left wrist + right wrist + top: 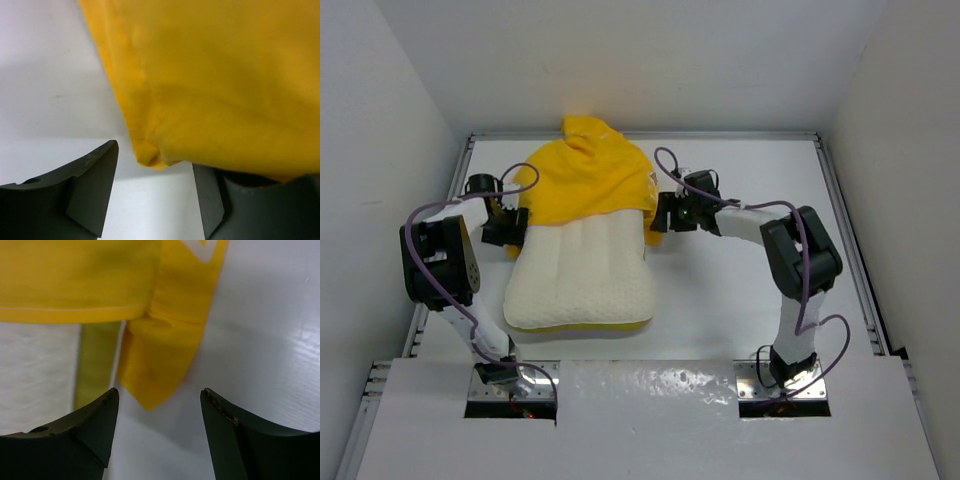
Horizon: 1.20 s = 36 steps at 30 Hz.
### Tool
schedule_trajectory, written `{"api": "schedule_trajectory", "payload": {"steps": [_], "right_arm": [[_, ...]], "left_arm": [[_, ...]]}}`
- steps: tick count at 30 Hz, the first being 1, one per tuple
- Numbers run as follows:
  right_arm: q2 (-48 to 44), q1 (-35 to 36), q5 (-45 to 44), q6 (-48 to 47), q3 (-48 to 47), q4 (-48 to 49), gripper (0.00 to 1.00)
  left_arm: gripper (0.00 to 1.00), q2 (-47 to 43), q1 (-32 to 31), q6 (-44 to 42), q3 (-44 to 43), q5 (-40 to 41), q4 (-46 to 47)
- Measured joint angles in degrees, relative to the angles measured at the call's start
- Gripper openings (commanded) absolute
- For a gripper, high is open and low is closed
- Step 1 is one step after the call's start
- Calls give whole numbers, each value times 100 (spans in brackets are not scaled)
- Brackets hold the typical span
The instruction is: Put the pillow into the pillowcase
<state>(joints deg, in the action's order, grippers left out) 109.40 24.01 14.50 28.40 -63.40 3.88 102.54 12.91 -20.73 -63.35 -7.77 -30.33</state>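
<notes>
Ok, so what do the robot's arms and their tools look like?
The left arm and right arm each have chunky black joint housings joined by white links, with a purple cable looping loosely alongside, and a silvery metal base plate. The left tool and right tool each end in two dark grey matte fingers with curved, tapering tips.

The cream quilted pillow (582, 280) lies flat, its far end inside the bunched yellow pillowcase (588, 180).

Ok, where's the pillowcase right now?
Top view: the pillowcase covers the pillow's far half at the table's far middle, between the left pincer and right pincer.
</notes>
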Motion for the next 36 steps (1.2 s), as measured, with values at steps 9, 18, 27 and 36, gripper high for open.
{"api": "schedule_trajectory", "payload": {"steps": [9, 18, 27, 36], "right_arm": [[826, 199, 98, 232, -352, 358, 22], [511, 389, 223, 413, 603, 1154, 0], [-1690, 667, 1823, -11, 1954, 306, 0], [-2420, -417, 2990, 3770, 549, 3617, 0]], "left_arm": [[64, 83, 214, 162, 42, -439, 140], [0, 317, 221, -52, 118, -1558, 743], [0, -723, 315, -3112, 289, -2977, -2302], [0, -273, 494, -2022, -4848, -4743, -3963]]}}
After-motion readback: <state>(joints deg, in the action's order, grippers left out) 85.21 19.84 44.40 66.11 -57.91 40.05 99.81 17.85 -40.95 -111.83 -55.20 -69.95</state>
